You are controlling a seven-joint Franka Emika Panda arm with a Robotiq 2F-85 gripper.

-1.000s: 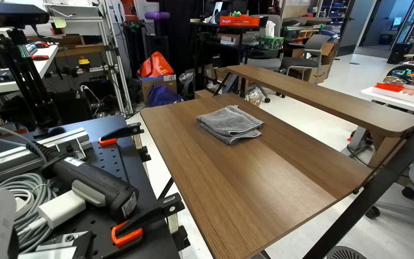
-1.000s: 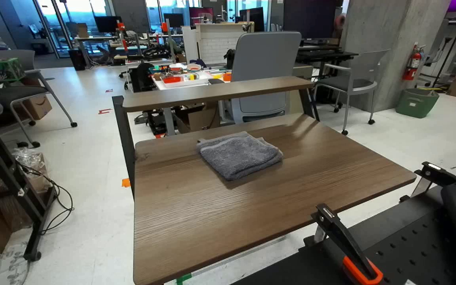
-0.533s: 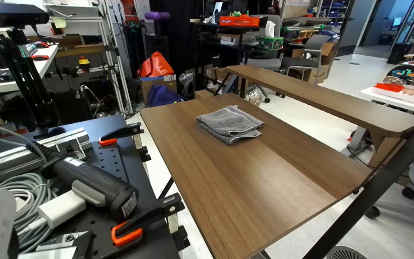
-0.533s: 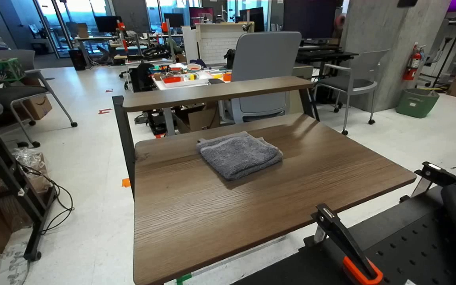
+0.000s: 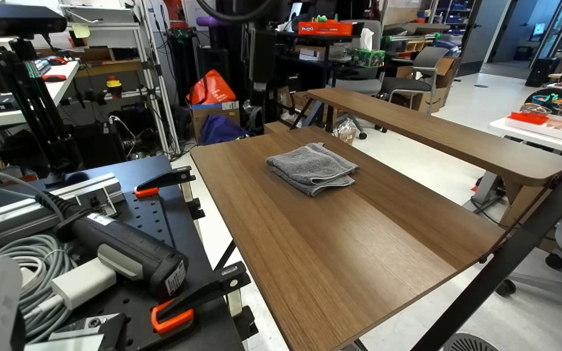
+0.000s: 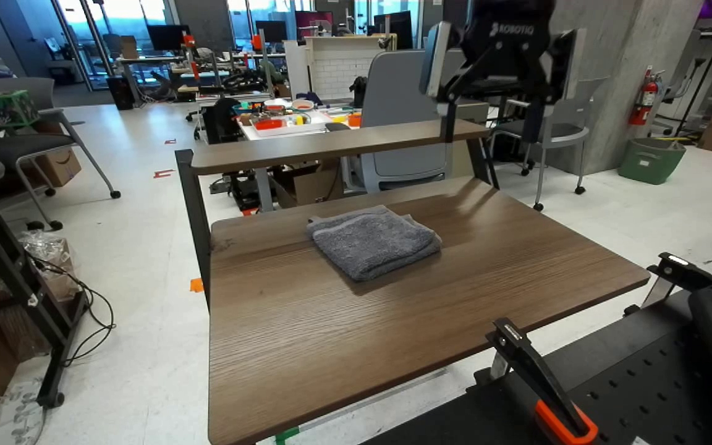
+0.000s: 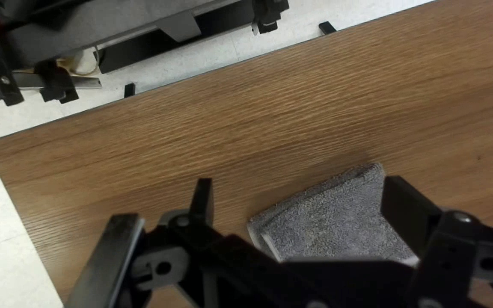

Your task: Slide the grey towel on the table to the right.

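The grey towel (image 5: 311, 168) lies folded and slightly rumpled on the brown wood-grain table (image 5: 339, 243). It also shows on the table (image 6: 306, 346) in an exterior view, where the towel (image 6: 374, 242) lies toward the raised shelf side. My gripper (image 6: 492, 127) is open and empty, pointing down, high above the table and apart from the towel. In an exterior view the gripper (image 5: 260, 105) shows as a dark shape at the top. In the wrist view the fingers of my gripper (image 7: 304, 203) are wide apart, and the towel (image 7: 336, 218) shows between them, partly hidden by the gripper body.
A raised brown shelf (image 5: 437, 131) runs along one long side of the table, on dark legs. A black workbench (image 5: 139, 209) with clamps (image 5: 203, 292) stands along the opposite side. A grey chair (image 6: 415, 93) stands behind the shelf (image 6: 337, 147).
My gripper has come down into view at the top of both exterior views; only a small dark tip showed half a second ago in one of them. The towel has not moved.
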